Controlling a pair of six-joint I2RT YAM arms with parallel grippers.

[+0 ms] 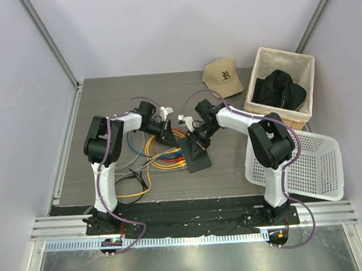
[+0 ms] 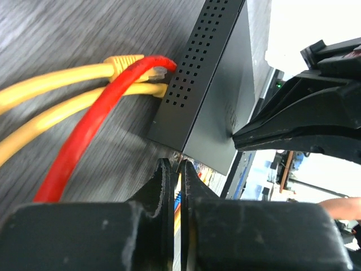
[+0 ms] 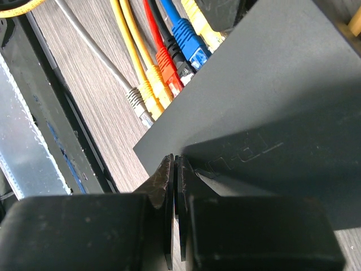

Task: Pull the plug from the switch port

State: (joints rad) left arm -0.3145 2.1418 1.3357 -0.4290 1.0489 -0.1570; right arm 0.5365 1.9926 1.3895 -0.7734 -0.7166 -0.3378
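Switch (image 3: pixel 271 84), one blue plug (image 3: pixel 192 49), one red plug (image 3: pixel 168 69)

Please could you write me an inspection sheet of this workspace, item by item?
Surface: grey wood-grain table.
Job's things: black switch, a row of plugs at its edge.
Clutter: tan cap; wicker basket holding black garment; white plastic basket.
Grippers: left gripper shut, empty; right gripper shut, tips at the switch.
Cables: yellow cables, red cable, blue cable, grey cable.
Surroundings: white walls, metal rail.
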